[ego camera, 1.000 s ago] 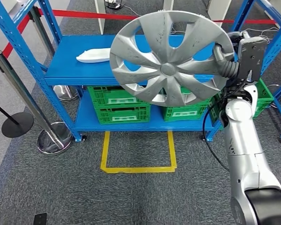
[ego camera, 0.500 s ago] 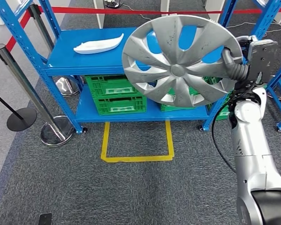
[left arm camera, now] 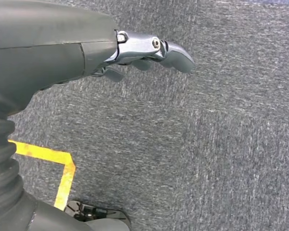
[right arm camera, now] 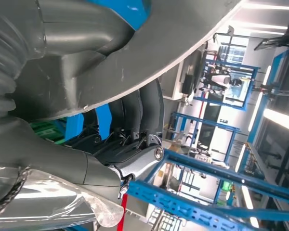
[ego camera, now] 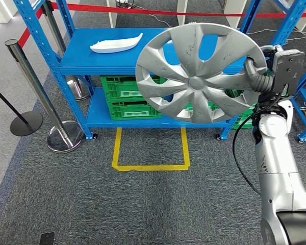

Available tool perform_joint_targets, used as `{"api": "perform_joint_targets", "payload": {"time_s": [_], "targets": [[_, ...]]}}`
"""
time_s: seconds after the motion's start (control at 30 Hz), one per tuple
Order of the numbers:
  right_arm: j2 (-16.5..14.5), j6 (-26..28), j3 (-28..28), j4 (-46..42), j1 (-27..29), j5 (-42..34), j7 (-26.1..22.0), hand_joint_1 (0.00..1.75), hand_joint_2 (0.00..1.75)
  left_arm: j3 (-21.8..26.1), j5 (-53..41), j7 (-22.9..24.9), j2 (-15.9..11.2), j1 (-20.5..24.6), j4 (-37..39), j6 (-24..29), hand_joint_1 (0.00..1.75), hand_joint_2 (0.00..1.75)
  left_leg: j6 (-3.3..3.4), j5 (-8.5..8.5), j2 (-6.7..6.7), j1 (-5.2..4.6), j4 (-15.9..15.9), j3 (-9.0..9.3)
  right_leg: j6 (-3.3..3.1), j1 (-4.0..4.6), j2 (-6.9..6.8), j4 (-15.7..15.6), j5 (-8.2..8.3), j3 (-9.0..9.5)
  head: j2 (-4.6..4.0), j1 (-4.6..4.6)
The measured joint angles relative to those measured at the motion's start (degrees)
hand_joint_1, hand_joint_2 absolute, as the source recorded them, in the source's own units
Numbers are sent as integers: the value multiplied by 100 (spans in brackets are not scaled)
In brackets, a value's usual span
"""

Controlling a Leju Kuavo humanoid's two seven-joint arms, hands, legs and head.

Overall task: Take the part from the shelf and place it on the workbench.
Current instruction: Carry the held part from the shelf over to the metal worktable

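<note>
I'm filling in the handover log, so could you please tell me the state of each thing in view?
Silver plastic wheel cover: lifted off the shelf, held at its rim.
Right hand: grips the cover's rim.
Left hand: holds nothing, over the carpet.
White curved part: lying on the blue metal shelf.
Green plastic crates: stacked on the lower shelf.

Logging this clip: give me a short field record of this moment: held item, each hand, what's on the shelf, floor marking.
held item: silver hubcap, lifted clear in front of the blue shelf
right hand: right hand grips the hubcap's rim
left hand: left hand holds nothing, hangs over grey carpet
top shelf: white part lying flat
lower shelf: green crates
floor marking: yellow tape outline in front of the shelf
nearby: stanchion post, red barrier tape
</note>
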State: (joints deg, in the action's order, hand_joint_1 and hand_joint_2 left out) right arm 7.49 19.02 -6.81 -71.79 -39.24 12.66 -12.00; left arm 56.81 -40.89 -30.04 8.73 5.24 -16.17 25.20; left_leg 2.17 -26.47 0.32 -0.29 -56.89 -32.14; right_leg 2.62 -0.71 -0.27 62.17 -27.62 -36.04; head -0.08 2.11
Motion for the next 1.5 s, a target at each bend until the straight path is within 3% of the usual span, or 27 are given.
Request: {"api": "perform_joint_targets", "payload": {"time_s": [0.07,0.17,0.2,0.27,0.33,0.37,0.4,0.43,0.53,0.6,0.7,0.77,0.83,0.87,0.9,0.93,0.97,1.03,1.1,1.17,1.23,1.3,1.37,1.4,1.43,1.5], "targets": [[13,-1,13,-14,7,5,-23,175,175,0,1,-4,-1,0,0,2,0,175,-51,3,-2,-22,-58,-54,-55,11,3,-448,52,277,1,-4],[40,26,31,-35,58,101,-56,175,175,1,-2,-17,-4,-10,0,3,0,175,-133,13,-6,-26,-97,-108,-167,10,12,-467,74,258,1,-5],[46,37,32,-48,70,146,-64,175,175,2,-3,-20,-8,-12,0,2,0,175,-164,-53,-10,-23,-169,-141,-202,-1,9,-476,89,254,0,-11],[49,56,32,-80,83,213,-74,175,175,3,-7,-25,-14,-14,0,1,0,175,-229,-364,-18,-3,-643,-340,-257,-20,4,-491,114,244,-1,-28],[50,76,33,-98,107,239,-75,175,175,4,-8,-28,-12,-21,0,1,0,175,-269,-745,-18,24,-1465,-679,-279,-16,5,-488,123,225,0,-40],[52,84,34,-99,126,245,-75,175,175,4,-9,-28,-12,-26,0,1,0,175,-276,-824,-18,31,-1738,-788,-283,-13,9,-486,126,220,0,-39],[54,89,36,-99,146,249,-74,175,175,4,-9,-29,-13,-31,0,1,0,175,-273,-793,-18,34,-1817,-810,-285,-11,15,-482,128,217,0,-41],[55,92,36,-102,164,253,-74,175,175,4,-9,-29,-14,-32,0,1,0,175,-259,-647,-18,34,-1639,-719,-284,-9,22,-477,130,217,1,-41],[56,102,39,-132,174,272,-76,175,175,7,-15,-32,-27,-27,0,1,0,175,-149,-94,-30,12,-490,-188,-259,8,39,-463,140,201,0,-38],[63,112,57,-150,175,284,-76,175,175,10,-31,-37,-35,-25,0,-1,0,175,-97,-26,-37,-7,-150,-64,-204,17,37,-461,167,154,0,-35],[81,115,84,-180,217,297,-73,175,175,13,-46,-41,-32,-31,0,-1,0,175,-51,13,-40,11,-54,-80,-101,8,24,-437,153,82,1,-32],[101,117,101,-197,223,298,-72,175,175,14,-53,-41,-34,-28,0,0,0,175,-10,63,-39,36,-2,-83,-48,2,24,-74,-87,-103,1,-20],[111,118,118,-199,237,298,-69,175,175,15,-58,-40,-40,-32,0,-1,0,175,4,75,-40,33,-2,-100,-10,-1,26,689,-451,-444,1,-15],[112,119,121,-199,257,302,-66,175,175,17,-64,-39,-41,-38,0,-1,0,175,6,77,-40,32,-4,-105,5,-1,26,1030,-567,-597,1,-16],[113,120,122,-199,280,309,-63,175,175,18,-73,-37,-40,-43,0,-2,0,175,6,77,-40,32,-6,-107,15,-2,25,1185,-577,-663,0,-16],[113,122,123,-199,296,319,-61,175,175,20,-85,-34,-40,-46,0,-1,0,175,5,77,-41,33,-12,-107,20,-3,24,1114,-481,-622,1,-14],[115,125,125,-202,307,328,-60,175,175,20,-97,-31,-40,-46,0,-1,0,175,0,74,-44,35,-21,-105,20,-7,23,822,-298,-470,0,-15],[122,130,133,-216,305,340,-60,175,175,21,-115,-14,-41,-41,0,0,0,175,-32,54,-53,25,-65,-122,10,-12,28,11,23,-43,-1,-15],[131,138,149,-227,304,345,-61,175,175,21,-128,13,-43,-38,0,1,0,175,-79,47,-64,4,-117,-170,-30,-6,41,-403,93,182,0,-19],[136,144,168,-228,323,351,-60,175,175,23,-143,26,-46,-43,0,4,0,175,-121,57,-71,-3,-136,-207,-100,-2,47,-419,77,184,1,-22],[138,144,178,-230,334,358,-57,175,175,25,-157,27,-50,-46,0,8,0,175,-178,-36,-69,0,-235,-254,-169,-23,37,-427,92,177,-1,-30],[138,145,187,-234,329,360,-58,175,175,26,-166,27,-50,-41,0,11,0,175,-241,-328,-62,20,-701,-450,-224,-39,22,-438,104,182,0,-48],[138,144,201,-237,330,359,-58,175,175,26,-172,28,-46,-41,0,13,0,175,-277,-639,-58,42,-1416,-761,-247,-34,12,-436,103,180,1,-57],[138,143,206,-237,334,358,-58,175,175,26,-174,31,-45,-43,0,14,0,175,-279,-683,-57,46,-1640,-859,-247,-31,10,-434,103,181,0,-56],[138,141,209,-237,337,358,-57,175,175,27,-175,33,-45,-45,0,14,0,175,-269,-620,-57,46,-1669,-872,-247,-26,10,-432,103,182,0,-58],[138,140,214,-237,339,356,-57,175,175,28,-177,36,-48,-43,0,16,0,175,-212,-248,-57,38,-1150,-636,-246,-15,12,-431,102,191,1,-58]]}}
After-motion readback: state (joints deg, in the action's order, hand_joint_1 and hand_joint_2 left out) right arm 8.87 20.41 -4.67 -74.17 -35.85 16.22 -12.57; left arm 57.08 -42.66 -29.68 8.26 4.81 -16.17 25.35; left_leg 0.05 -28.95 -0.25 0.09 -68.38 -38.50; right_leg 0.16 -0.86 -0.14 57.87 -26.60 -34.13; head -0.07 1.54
